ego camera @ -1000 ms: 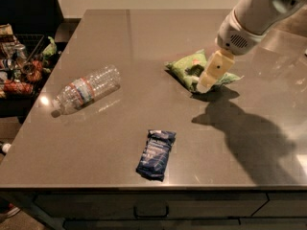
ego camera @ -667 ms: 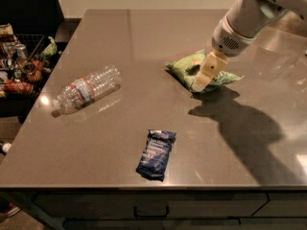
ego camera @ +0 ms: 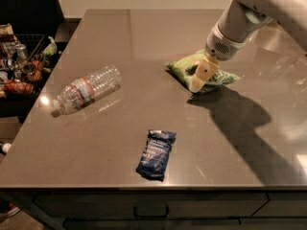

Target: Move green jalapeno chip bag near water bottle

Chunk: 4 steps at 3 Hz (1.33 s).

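Observation:
The green jalapeno chip bag [ego camera: 184, 67] lies on the grey table right of centre, light green and wrinkly. My gripper [ego camera: 199, 79] comes down from the upper right and sits on the middle of the bag, covering part of it. The water bottle [ego camera: 87, 89] lies on its side at the left of the table, clear and ribbed, with a white, red and blue label band. A wide stretch of tabletop separates the bag from the bottle.
A dark blue narrow packet [ego camera: 156, 154] lies near the table's front edge [ego camera: 144, 185]. A wire rack of snacks [ego camera: 21, 61] stands off the table's left side. The arm casts a shadow [ego camera: 240, 123] on the right.
My gripper has shifted a little left and down over the green bag. The bag, the bottle and the blue packet have stayed where they were.

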Available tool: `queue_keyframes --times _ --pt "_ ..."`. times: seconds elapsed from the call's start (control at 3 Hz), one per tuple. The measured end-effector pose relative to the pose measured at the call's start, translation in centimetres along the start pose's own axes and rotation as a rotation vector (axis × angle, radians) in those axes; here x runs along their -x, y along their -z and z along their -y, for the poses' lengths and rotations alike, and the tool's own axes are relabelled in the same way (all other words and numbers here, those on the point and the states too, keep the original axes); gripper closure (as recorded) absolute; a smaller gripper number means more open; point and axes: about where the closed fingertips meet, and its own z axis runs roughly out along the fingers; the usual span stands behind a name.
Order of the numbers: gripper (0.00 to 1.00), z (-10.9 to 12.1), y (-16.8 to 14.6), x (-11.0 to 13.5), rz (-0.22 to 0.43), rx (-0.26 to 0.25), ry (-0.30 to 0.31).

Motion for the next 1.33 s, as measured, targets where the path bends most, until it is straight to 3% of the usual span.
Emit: queue_keyframes --times 0.33,0.67,1.0,1.33 --pt "0.38 -0.1 -0.6 0.4 -0.015 0.018 0.002" --pt "0.59 -1.1 -0.2 2.1 -0.009 0.028 0.049" --pt "0.84 -3.1 1.0 4.9 0.016 0.047 0.148" --pt "1.00 -5.8 1.7 7.5 0.043 0.084 0.256"
